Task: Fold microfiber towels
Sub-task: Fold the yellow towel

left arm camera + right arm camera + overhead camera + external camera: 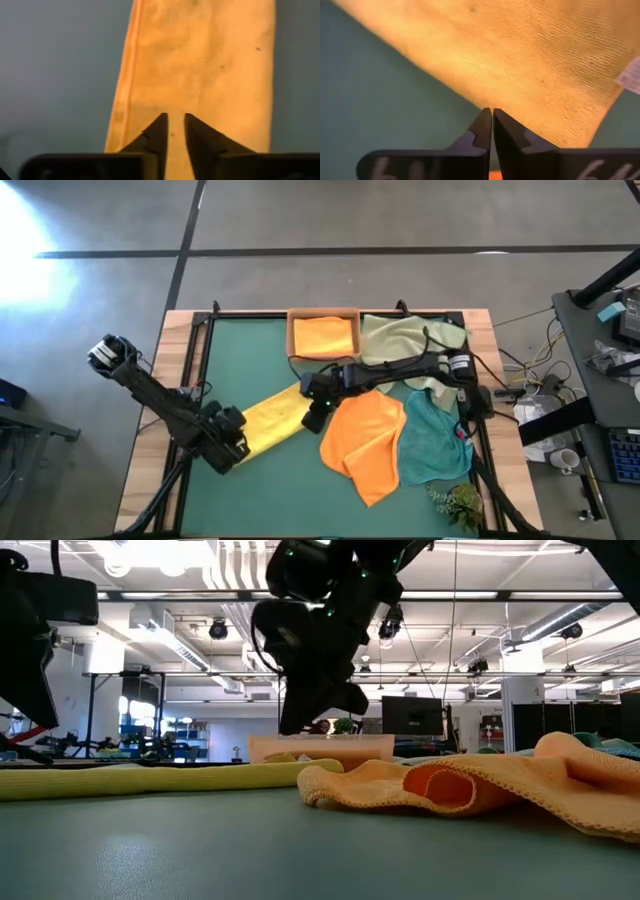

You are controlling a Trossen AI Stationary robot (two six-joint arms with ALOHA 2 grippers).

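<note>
A yellow towel, folded into a long strip, lies flat and slantwise on the dark green mat. It also shows in the low view. My left gripper is over the strip's near-left end, its fingers a narrow gap apart. My right gripper is shut and empty above the strip's far-right end. In the low view it hangs clear of the table. An orange towel, a teal towel and a pale green towel lie crumpled at the right.
A small wooden tray at the far edge holds a folded orange towel. A small green plant stands at the near right corner. The crumpled orange towel rises as a hump in the low view. Bare mat lies near the front left.
</note>
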